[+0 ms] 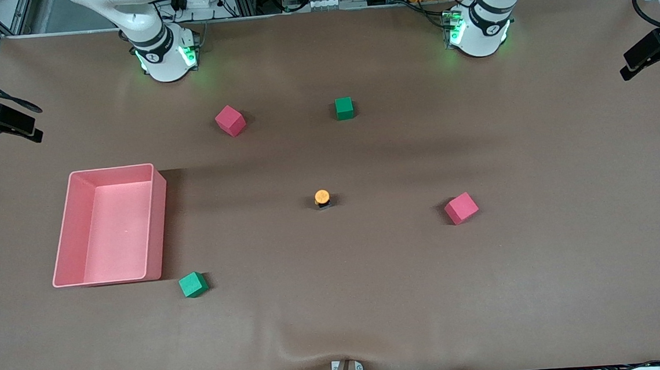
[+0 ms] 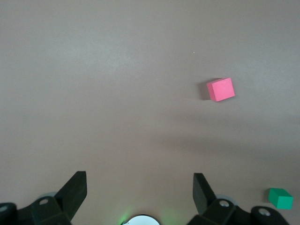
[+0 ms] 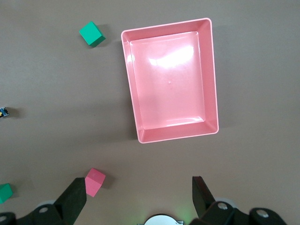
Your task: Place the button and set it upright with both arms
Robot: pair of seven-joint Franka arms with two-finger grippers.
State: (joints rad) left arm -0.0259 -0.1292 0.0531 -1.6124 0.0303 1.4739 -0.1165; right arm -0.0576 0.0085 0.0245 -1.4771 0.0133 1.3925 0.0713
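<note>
1. The button (image 1: 322, 198) stands near the middle of the table (image 1: 546, 286), orange cap up on its dark body, with bare cloth all around it and nothing touching it.
2. Four foam cubes lie scattered well apart from it: a pink cube (image 1: 229, 120) and a green cube (image 1: 344, 108) farther from the front camera, toward the arm bases; a second pink cube (image 1: 461, 208) toward the left arm's end, slightly nearer the camera than the button; a second green cube (image 1: 193, 284) nearer the camera, just beside a corner of the pink bin (image 1: 158, 220).
3. The bin sits toward the right arm's end, rectangular, open-topped, smooth and glossy inside.
4. The left gripper (image 2: 139, 187) hangs high over bare cloth, fingers spread wide and holding nothing; this arm waits.
5. The right gripper (image 3: 139, 190) hangs high over the cloth beside the bin, fingers likewise spread and empty; this arm waits too.
6. The table is covered with a matte brown cloth, slightly wrinkled at the edge nearest the front camera.
7. Aluminium framing and cables ring the table.
8. The cubes look soft with sharp edges.
</note>
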